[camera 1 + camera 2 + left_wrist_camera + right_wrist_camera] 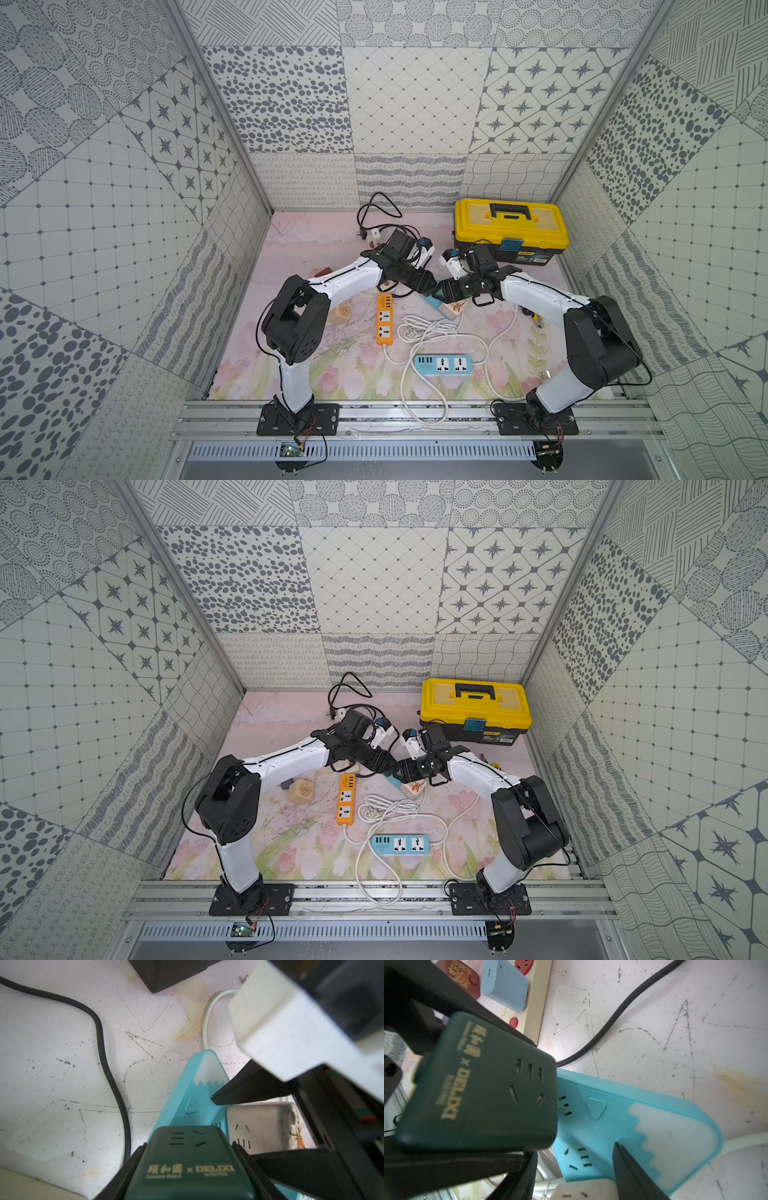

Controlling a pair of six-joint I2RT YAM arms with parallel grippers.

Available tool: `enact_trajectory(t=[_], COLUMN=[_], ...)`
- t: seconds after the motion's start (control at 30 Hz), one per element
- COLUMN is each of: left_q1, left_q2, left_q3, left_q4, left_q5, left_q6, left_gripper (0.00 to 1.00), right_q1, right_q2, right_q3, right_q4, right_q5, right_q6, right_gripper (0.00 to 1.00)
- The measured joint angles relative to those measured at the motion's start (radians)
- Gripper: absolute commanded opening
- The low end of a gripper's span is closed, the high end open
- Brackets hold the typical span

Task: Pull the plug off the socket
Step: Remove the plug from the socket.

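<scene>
**Item:** plug, a dark green rounded block with socket slots on its face. Gold lettering reads "DELIXI", beside Chinese characters and an ×; the small print is blurred.
**Location:** mid-bench, tilted over the turquoise socket strip.
**Left gripper**: jaws clamped on the plug's sides.
**Right gripper**: jaws apart, one fingertip on the strip; whether it grips anything cannot be told.

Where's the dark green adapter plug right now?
In the left wrist view the dark green adapter plug sits gripped in the left end effector, over the turquoise power strip, beside a cream cube socket.
</scene>
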Motion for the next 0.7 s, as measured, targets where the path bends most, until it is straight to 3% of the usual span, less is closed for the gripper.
enact_trajectory(t=[0.4, 0.7], left_q1=[0.016, 0.018], left_q2=[0.037, -0.003], left_q3=[-0.047, -0.152], left_q4=[0.1, 0.252], left_q5=[0.053, 0.034], left_q6=[-0.025, 0.027], left_gripper=[0.23, 0.2], right_q1=[0.007, -0.027], right_q2=[0.058, 0.123], right_q3=[0.062, 0.162], right_q4=[-0.052, -0.15], right_q5=[0.134, 0.084], right_q6=[-0.048, -0.104], right_gripper=[0.63, 0.66])
